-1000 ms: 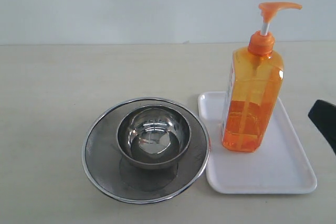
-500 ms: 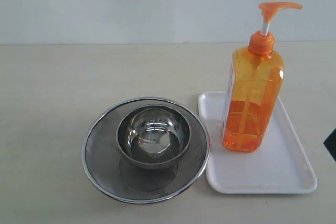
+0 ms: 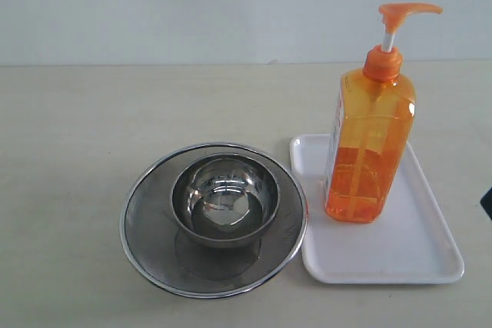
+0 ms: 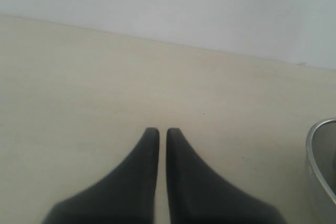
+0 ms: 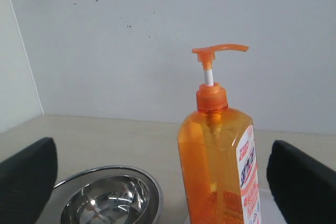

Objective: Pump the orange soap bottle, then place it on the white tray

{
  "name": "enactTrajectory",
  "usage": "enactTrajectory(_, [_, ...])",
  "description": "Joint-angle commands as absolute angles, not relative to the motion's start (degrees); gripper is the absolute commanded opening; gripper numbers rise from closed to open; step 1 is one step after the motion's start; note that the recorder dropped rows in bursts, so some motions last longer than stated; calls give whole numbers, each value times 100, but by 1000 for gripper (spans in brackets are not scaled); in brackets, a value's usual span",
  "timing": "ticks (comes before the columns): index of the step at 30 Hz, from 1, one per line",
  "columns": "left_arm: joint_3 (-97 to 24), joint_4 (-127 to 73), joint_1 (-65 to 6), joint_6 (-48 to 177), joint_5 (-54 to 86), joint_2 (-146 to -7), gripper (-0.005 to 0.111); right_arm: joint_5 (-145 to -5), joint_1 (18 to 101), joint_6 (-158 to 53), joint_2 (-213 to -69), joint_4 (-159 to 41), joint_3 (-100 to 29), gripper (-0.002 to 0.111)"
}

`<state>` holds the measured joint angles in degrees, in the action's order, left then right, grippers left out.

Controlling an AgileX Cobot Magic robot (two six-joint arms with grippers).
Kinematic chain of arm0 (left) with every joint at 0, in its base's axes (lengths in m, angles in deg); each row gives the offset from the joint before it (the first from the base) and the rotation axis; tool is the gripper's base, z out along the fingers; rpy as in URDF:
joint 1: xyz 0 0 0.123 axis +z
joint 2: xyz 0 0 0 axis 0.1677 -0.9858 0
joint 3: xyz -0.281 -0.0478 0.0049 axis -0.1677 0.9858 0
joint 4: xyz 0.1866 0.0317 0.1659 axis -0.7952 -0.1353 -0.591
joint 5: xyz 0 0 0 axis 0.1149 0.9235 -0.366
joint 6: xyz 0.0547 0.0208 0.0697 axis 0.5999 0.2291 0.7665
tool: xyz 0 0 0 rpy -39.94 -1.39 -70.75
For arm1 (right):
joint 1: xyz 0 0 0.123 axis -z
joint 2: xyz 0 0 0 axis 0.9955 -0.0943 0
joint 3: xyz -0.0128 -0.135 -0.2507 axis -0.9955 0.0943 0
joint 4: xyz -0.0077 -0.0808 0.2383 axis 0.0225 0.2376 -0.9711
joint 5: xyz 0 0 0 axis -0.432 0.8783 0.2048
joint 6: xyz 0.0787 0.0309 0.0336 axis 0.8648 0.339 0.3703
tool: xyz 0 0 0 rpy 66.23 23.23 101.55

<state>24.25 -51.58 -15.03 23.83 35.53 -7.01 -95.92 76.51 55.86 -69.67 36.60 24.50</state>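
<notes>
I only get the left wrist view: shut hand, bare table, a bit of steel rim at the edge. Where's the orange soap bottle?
Observer: The orange soap bottle stands upright on the white tray, on the tray's left half in the exterior view.
Operator: Is the right hand on it?
Observer: No. The right hand is open. The bottle stands ahead of it, and neither finger touches it.
Operator: And that steel rim?
Observer: It's a round mesh strainer right beside the tray, with a steel bowl sitting in it.
</notes>
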Motion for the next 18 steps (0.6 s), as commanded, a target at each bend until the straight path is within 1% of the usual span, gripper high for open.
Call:
enactTrajectory(1, [2442,-5167,-1483,2406,3530,-681,5,-9555,7664,5587,-6938,3684,2479,101])
enactTrajectory(5, [2442,-5167,-1483,2406,3530,-681,5,-9493,7664,6102,-6938,4080,2503,101])
enactTrajectory(14, [2442,-5167,-1483,2406,3530,-681,5,-8582,7664,6187,-6938,4080,2829,101])
enactTrajectory(17, [2442,-5167,-1483,2406,3530,-681,5,-8116,7664,5863,-6938,3224,2807,101])
enactTrajectory(18, [2442,-5167,-1483,2406,3530,-681,5,-7877,7664,5054,-6938,2185,2807,101])
